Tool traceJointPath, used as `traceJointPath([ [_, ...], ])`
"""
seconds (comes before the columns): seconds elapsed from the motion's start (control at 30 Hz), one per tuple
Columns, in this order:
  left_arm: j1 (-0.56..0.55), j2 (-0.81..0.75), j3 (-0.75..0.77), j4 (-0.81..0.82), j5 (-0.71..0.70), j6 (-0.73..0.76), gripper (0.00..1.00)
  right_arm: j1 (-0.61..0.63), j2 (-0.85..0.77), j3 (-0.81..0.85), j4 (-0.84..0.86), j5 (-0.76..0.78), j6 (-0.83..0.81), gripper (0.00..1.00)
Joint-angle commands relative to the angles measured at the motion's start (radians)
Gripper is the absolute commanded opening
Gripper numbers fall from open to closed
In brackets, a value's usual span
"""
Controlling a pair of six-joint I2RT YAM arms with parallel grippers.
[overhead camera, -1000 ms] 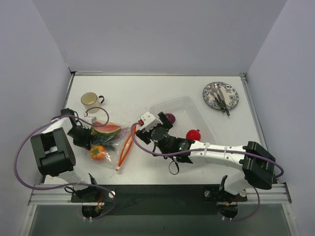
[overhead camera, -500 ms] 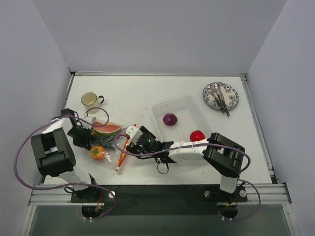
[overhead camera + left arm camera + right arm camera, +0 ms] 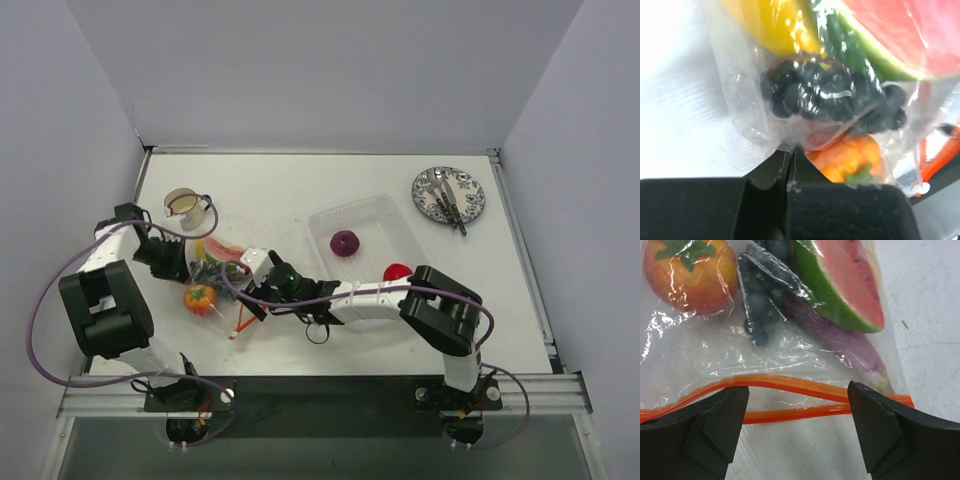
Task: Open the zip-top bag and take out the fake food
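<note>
One clear tray [image 3: 385,222]. One zip-top bag [image 3: 765,365], left of the tray.

Seven pieces of fake food in all. Five are in the bag:
- one watermelon slice [image 3: 840,280]
- one orange fruit with a green top [image 3: 690,270]
- one bunch of dark grapes [image 3: 830,97]
- one yellow piece [image 3: 770,25]
- one long purple piece [image 3: 840,345]

Two are with the tray: one round purple piece [image 3: 345,243] inside it and one red piece [image 3: 397,272] at its near right corner.

One cup [image 3: 184,207], well left of the tray. One patterned plate [image 3: 472,188], beyond the tray to its right, carrying cutlery [image 3: 443,195] too small to count.

Two grippers, both left of the tray: the left gripper [image 3: 790,155] and the right gripper [image 3: 797,405].
</note>
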Motion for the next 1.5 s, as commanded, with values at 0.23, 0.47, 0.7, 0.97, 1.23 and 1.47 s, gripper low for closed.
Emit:
traceJointPath([
  [0.23, 0.000, -0.020, 0.020, -0.030, 0.068, -0.019, 0.00, 0.004, -0.018, 0.050, -0.040, 0.025, 0.058, 0.83],
  [0.47, 0.005, -0.003, -0.040, 0.019, 0.011, -0.006, 0.00, 0.024, -0.121, -0.021, -0.145, 0.146, 0.087, 0.73],
  [0.7, 0.005, -0.005, -0.014, 0.001, 0.009, -0.009, 0.00, 0.030, -0.060, 0.019, -0.163, 0.103, 0.120, 0.57],
  [0.97, 0.005, -0.012, -0.031, 0.011, -0.033, 0.004, 0.00, 0.018, -0.052, -0.010, -0.146, 0.137, 0.118, 0.52],
  [1.23, 0.006, 0.018, -0.059, 0.057, -0.064, 0.005, 0.00, -0.006, -0.155, -0.139, -0.082, 0.155, 0.138, 0.53],
  [1.47, 0.006, 0.008, -0.071, 0.062, -0.084, 0.013, 0.00, -0.020, -0.086, -0.132, -0.037, 0.137, 0.147, 0.53],
])
